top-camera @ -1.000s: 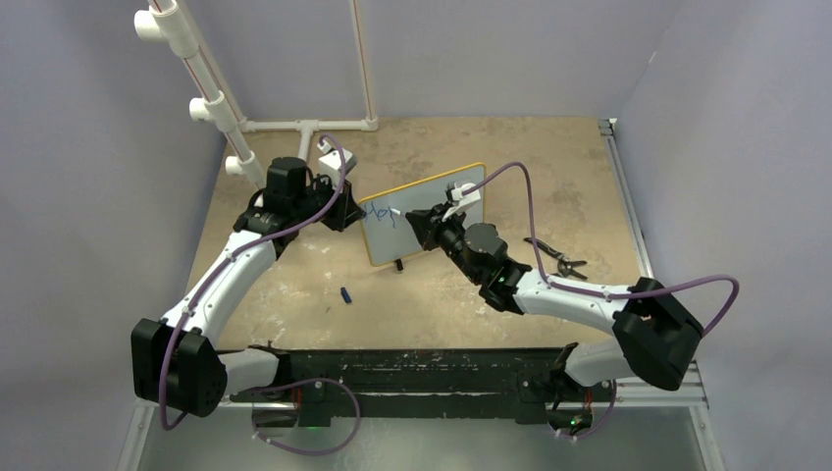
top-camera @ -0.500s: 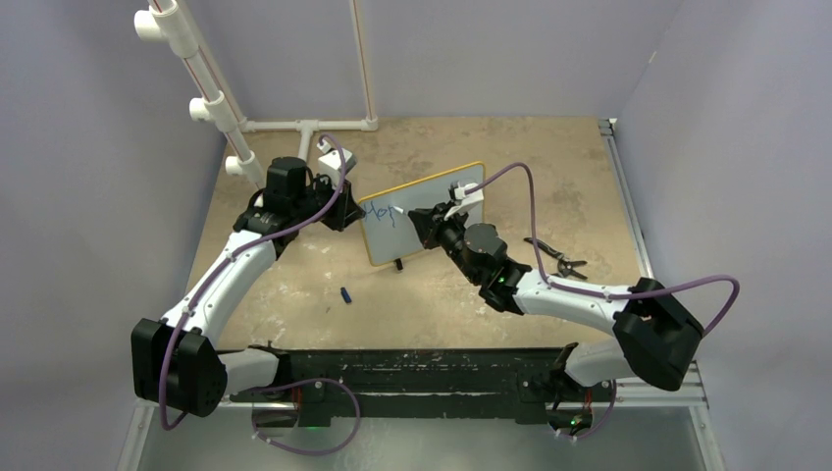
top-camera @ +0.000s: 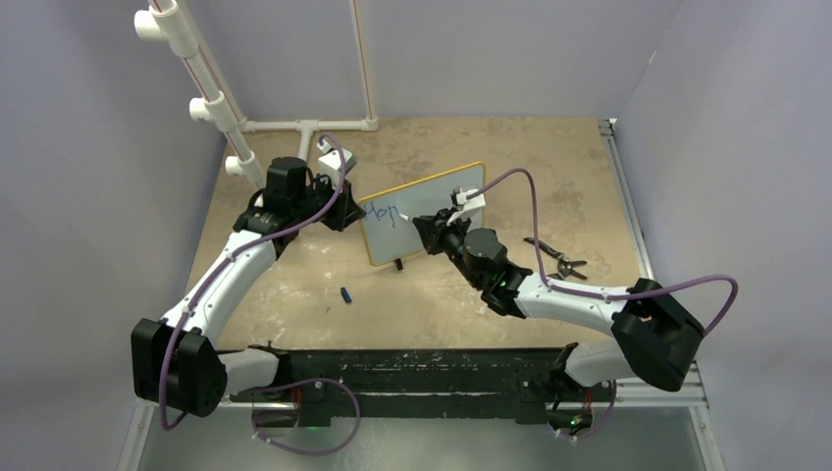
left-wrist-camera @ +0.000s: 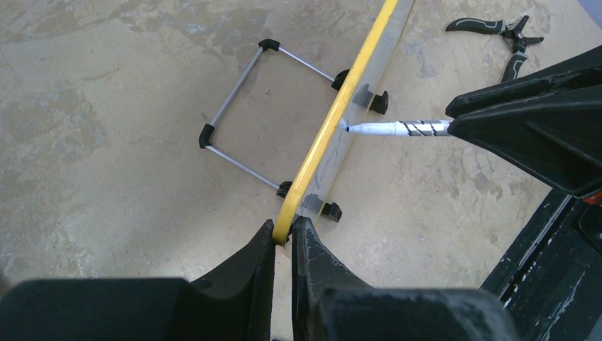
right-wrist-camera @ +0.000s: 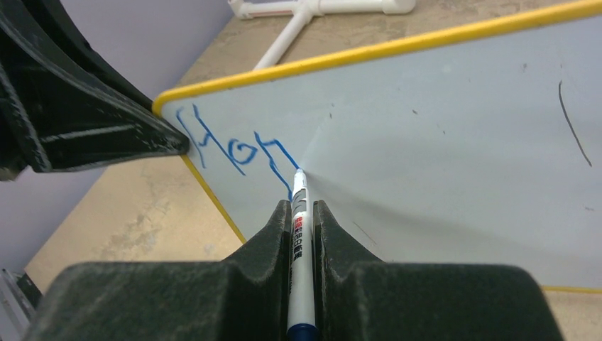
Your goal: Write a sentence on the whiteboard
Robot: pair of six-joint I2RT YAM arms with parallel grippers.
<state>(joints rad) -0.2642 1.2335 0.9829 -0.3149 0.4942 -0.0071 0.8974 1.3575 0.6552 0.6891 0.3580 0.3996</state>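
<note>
Clamping left fingers (top-camera: 345, 211) on whiteboard (top-camera: 432, 194) left edge, top view; board standing upright on table (top-camera: 294, 285); pressing marker (top-camera: 404, 214) w/ right gripper (top-camera: 420, 222) by blue sentence (top-camera: 383, 211). L wrist: pinching yellow frame tight in left gripper (left-wrist-camera: 282, 238). R wrist: squeezing marker barrel betw. both fingers, tip touching board at "Hop".

Bright, even overhead light; shadows soft and faint. Walls tint purple in top view. Wrist views: L gripper (left-wrist-camera: 284, 231) and R gripper (right-wrist-camera: 302, 206) dark, slightly blurred near lens. Marker (right-wrist-camera: 298, 188) tip sharp. Board (right-wrist-camera: 461, 128) evenly grey.
</note>
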